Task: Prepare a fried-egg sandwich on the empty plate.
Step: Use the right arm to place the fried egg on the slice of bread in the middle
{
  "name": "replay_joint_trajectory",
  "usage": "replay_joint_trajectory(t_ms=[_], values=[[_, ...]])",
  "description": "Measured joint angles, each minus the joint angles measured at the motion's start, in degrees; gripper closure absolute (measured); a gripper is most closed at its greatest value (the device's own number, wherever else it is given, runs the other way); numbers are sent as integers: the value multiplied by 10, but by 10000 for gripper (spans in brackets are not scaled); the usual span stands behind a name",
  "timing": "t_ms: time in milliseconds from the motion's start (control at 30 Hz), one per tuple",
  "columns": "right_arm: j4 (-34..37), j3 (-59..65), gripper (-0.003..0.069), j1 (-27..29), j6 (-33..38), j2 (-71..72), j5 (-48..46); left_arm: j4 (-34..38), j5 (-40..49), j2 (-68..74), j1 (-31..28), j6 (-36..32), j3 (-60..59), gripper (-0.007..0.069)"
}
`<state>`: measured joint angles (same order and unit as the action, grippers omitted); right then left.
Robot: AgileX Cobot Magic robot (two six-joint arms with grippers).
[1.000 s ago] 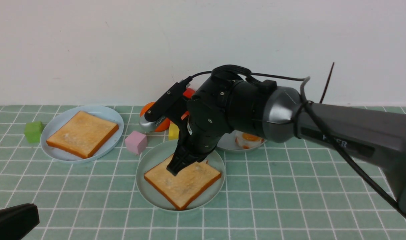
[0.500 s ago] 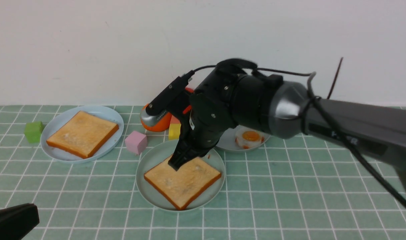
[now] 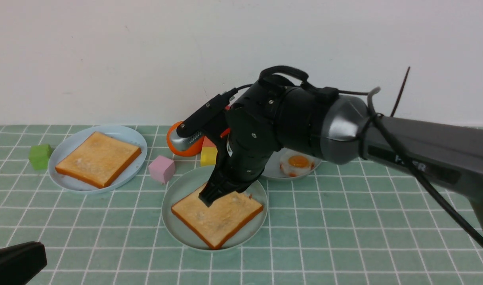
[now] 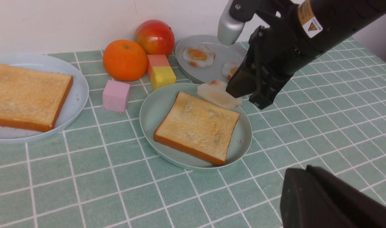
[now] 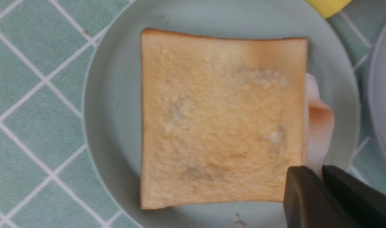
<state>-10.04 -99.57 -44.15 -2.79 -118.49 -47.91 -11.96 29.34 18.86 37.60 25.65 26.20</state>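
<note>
An egg is being gripped by the right gripper at the edge of the toast on the plate; the left gripper is being held clenched.

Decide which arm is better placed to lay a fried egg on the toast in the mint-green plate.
Right. The right pincer is shut on the fried egg, held at the edge of the toast on the mint-green plate. The left pincer sits shut, holding nothing, well short of that plate.

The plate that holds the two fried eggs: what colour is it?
The plate is pale grey, seen best in the left wrist view.
</note>
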Motion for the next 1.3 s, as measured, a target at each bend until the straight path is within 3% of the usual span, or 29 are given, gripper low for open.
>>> replay_joint_trajectory(t_ms=[733, 867, 1133, 1300], values=[[33, 0, 578, 0, -1, -13, 4, 0, 0, 0, 0, 0, 0, 603], [50, 0, 494, 0, -2, -14, 4, 0, 0, 0, 0, 0, 0, 602], [89, 0, 225, 0, -2, -8, 16, 0, 0, 0, 0, 0, 0, 596], [100, 0, 195, 0, -2, 42, -8, 9, 2, 1, 0, 0, -8, 596]])
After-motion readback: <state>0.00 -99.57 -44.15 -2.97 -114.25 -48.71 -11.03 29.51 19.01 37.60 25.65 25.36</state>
